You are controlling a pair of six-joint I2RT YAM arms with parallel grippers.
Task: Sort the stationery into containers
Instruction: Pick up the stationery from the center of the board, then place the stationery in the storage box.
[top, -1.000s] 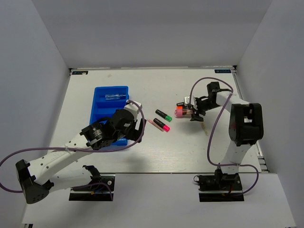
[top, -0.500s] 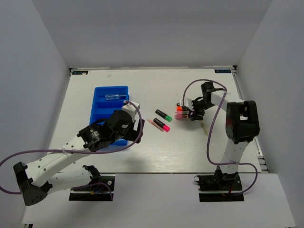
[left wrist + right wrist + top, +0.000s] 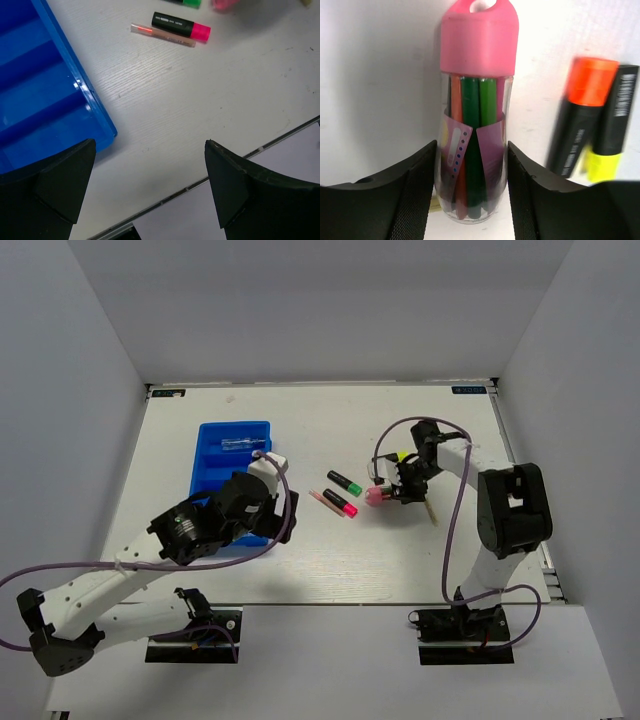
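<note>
My right gripper (image 3: 393,486) is shut on a clear tube of coloured pencils with a pink cap (image 3: 475,125), fingers pressed on both sides (image 3: 472,150); the tube's pink cap (image 3: 377,496) points left. Orange-capped (image 3: 580,115) and yellow-capped (image 3: 610,131) highlighters lie just beside it. A green-capped highlighter (image 3: 345,481), a pink-capped highlighter (image 3: 341,504) and a thin pink stick (image 3: 320,497) lie mid-table. My left gripper (image 3: 265,502) is open and empty (image 3: 150,145) at the blue tray's (image 3: 215,480) near right corner. A clear-blue tube (image 3: 243,444) lies in the tray's far compartment.
A pale-yellow stick (image 3: 431,508) lies right of my right gripper. The tray's edge (image 3: 80,87) and the pink highlighter (image 3: 181,26) with the pink stick (image 3: 162,36) show in the left wrist view. The table's near edge (image 3: 240,157) is close under my left gripper.
My right gripper has swung nearer with the pink-capped tube, away from the orange and yellow highlighters. My left arm has drawn back slightly left along the tray.
</note>
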